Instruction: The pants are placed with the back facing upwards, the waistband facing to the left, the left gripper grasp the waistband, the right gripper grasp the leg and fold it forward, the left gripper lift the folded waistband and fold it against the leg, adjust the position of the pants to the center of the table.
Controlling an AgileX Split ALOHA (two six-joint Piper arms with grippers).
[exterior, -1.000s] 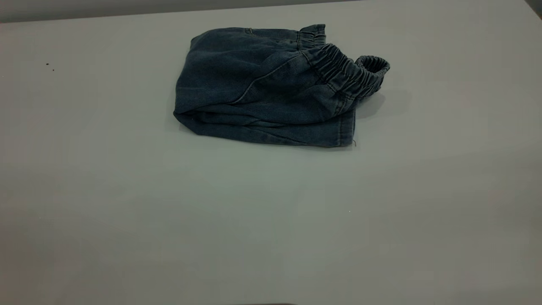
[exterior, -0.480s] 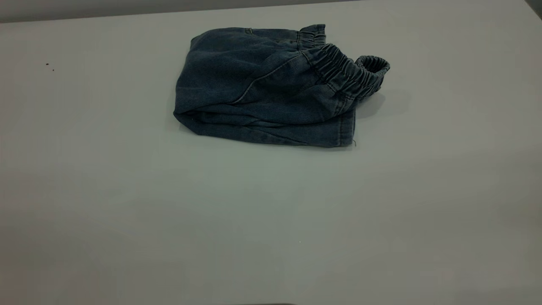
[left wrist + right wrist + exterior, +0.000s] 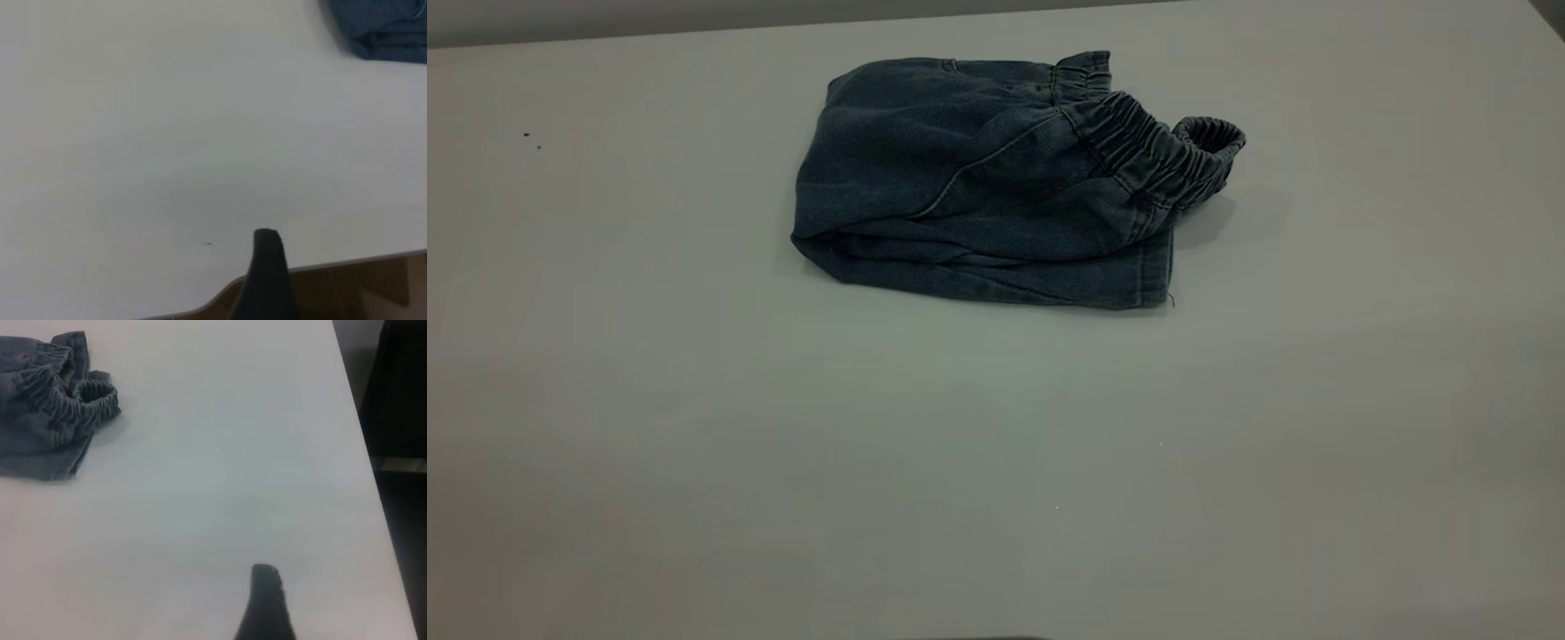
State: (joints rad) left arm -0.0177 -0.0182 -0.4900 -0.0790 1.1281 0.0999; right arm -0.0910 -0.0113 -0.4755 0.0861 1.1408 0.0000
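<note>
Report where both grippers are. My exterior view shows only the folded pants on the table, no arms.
Observer: The left wrist view shows the left gripper by an edge of the table, far from the pants.
Operator: Give me the right one.
Observer: The right gripper hangs over bare table, well apart from the waistband, the pants' end nearest it.
Operator: Check past the table on that side.
Observer: In the right wrist view the table ends at a straight edge, with only dark space beyond.
</note>
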